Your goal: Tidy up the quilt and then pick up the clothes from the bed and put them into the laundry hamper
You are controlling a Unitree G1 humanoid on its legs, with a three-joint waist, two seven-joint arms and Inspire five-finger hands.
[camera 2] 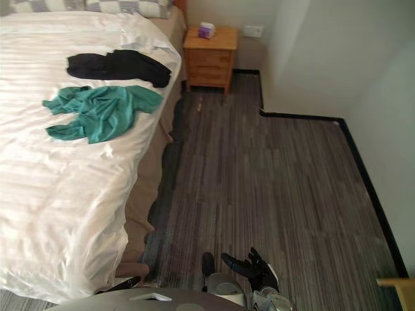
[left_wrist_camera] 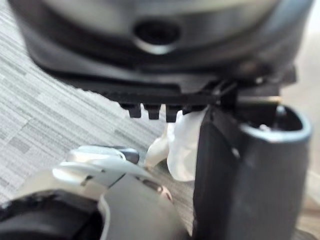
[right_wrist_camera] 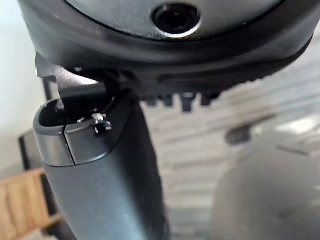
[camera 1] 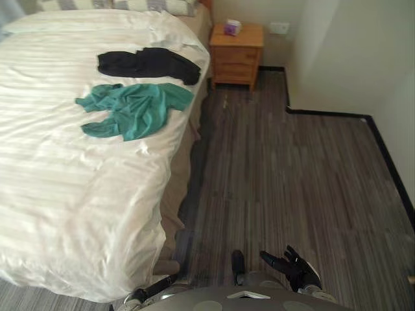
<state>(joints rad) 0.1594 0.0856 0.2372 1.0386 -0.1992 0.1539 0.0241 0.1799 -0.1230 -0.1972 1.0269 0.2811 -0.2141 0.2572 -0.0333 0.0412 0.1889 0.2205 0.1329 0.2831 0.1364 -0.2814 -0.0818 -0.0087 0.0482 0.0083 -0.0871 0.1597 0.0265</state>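
In the left eye view, a white quilt [camera 1: 78, 194] lies spread over the bed, with pillows [camera 1: 155, 5] at its head. Two pieces of clothing lie on the quilt near the bed's floor-side edge: a black garment [camera 1: 149, 63] closer to the pillows and a crumpled green garment [camera 1: 133, 107] just beside it, the two nearly touching. Past the bed's head corner stands a wooden nightstand [camera 1: 237, 58], its drawers closed, with a small purple box [camera 1: 232, 27] on top. The right hand [camera 1: 295, 265] hangs low over the striped floor [camera 1: 292, 175], fingers spread and holding nothing.

The right eye view shows the same layout, plus the corner of a light wooden object [camera 2: 397, 286] at the edge, too little of it to identify.

In the left wrist view, the left hand [left_wrist_camera: 235, 165] has its fingers straight and nothing in its grasp; a fold of white cloth [left_wrist_camera: 182, 145] shows beyond them.

In the right wrist view, the right hand's thumb [right_wrist_camera: 110, 175] stands free, gripping nothing, above the floor.
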